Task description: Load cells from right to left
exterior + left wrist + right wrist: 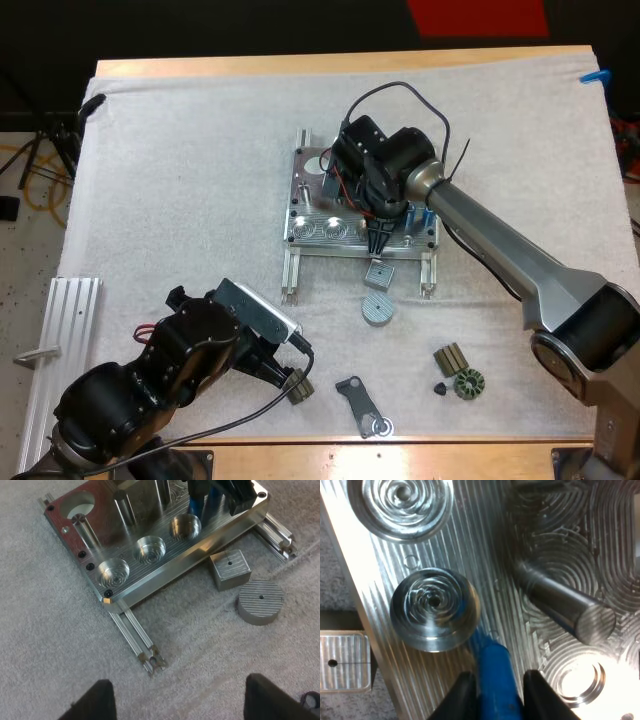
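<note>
The metal fixture (305,195) lies on the counter's white mat, just right of the middle. The right tool (378,240) hangs over its 6 o'clock edge, at the 3 o'clock end of the front row of wells (333,230). Blue cylinders (420,213) stand at about 2 o'clock of it. A square block (379,272) and a round disc (376,308) lie loose just beyond the fixture's 6 o'clock edge.

From the left wrist, the left tool (177,700) is spread wide with nothing between its fingers, well apart from the fixture. Three wells face it bare, so the right tool is far the nearer.

From the right wrist, the fingers clamp a blue cell (494,680) from both sides, its long axis running along them. Its tip is at one well's rim, not inside. Seating it likely calls for a small shift toward that well's centre, then a straight descent.
</note>
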Controlling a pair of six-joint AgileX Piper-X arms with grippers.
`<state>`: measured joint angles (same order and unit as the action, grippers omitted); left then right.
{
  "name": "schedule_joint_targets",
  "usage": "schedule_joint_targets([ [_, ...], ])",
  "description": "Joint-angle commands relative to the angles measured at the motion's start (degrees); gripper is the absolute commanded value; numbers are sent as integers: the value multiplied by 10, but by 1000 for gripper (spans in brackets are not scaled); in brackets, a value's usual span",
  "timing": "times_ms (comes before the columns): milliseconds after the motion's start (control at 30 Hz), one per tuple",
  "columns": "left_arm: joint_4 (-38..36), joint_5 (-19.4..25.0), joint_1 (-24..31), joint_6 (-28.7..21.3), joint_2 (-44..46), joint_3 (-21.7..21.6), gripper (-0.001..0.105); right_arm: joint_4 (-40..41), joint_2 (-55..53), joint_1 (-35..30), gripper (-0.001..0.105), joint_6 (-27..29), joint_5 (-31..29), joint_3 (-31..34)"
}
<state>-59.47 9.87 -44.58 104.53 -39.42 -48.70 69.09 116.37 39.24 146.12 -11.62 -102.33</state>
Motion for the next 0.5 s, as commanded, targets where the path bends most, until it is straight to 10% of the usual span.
schedule_joint_targets([
  [0,7,2,1,0,3,-3,55,-47,16,-4,0,-7,-11,-1],
  [233,7,2,1,-3,3,-3,55,-43,16,-2,1,-12,-11,-5],
  [467,7,2,1,-5,3,-3,55,-46,11,-2,43,-24,-11,-22],
])
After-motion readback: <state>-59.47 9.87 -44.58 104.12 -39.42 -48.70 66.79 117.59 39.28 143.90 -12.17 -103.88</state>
